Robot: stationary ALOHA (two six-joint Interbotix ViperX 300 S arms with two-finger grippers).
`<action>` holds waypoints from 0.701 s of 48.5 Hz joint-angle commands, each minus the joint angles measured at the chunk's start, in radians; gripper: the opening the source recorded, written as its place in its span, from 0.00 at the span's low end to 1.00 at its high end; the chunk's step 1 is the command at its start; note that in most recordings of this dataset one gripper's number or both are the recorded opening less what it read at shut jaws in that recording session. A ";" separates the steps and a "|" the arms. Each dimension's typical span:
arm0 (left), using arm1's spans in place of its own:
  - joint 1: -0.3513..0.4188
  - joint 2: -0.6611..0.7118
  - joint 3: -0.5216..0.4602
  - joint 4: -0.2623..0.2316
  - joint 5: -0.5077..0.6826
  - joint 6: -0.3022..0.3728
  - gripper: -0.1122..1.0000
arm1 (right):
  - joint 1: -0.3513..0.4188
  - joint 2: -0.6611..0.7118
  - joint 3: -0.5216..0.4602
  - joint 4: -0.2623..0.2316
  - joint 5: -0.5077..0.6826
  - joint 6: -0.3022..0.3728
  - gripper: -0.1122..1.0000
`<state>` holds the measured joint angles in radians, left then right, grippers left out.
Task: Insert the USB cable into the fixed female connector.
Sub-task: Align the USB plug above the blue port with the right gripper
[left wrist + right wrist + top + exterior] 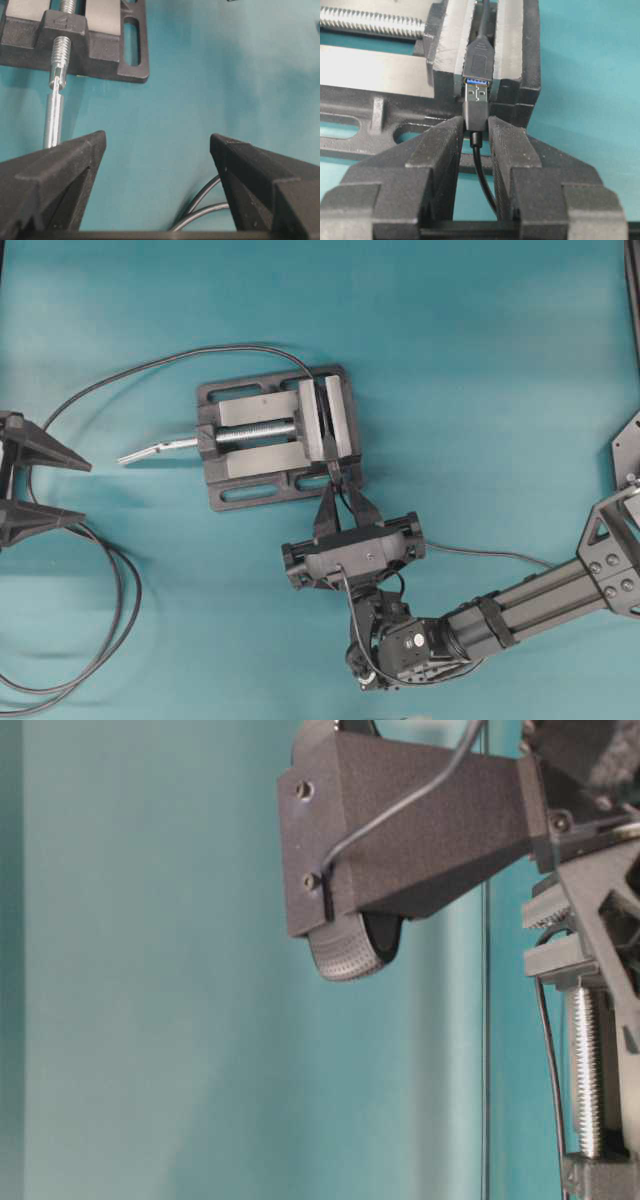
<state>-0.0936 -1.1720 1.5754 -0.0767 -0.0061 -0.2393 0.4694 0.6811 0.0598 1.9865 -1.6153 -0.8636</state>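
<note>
Right gripper (476, 131) pinches the small black rectangular plug of the thin black USB cable (475, 112), metal tip at the blue-lined female connector (477, 80) clamped in the dark grey metal vise (517, 60) — light, rigid plug, floppy lead, grip the body — left gripper (157, 145) spread, idle.

Teal cloth (480, 360) covers whole table, evenly lit, faint creases
</note>
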 commanded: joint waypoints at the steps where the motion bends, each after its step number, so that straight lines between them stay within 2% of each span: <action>1: 0.002 0.014 -0.012 0.003 -0.005 -0.014 1.00 | 0.002 -0.031 -0.023 -0.002 -0.014 -0.002 0.29; 24: 0.002 0.014 -0.014 0.005 -0.005 -0.014 1.00 | 0.005 -0.032 -0.023 0.000 -0.015 -0.003 0.29; 34: 0.002 0.012 -0.012 0.005 -0.005 -0.014 1.00 | 0.003 -0.032 -0.021 0.018 -0.018 -0.003 0.29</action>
<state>-0.0936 -1.1720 1.5754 -0.0767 -0.0061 -0.2393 0.4740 0.6811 0.0552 1.9972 -1.6214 -0.8652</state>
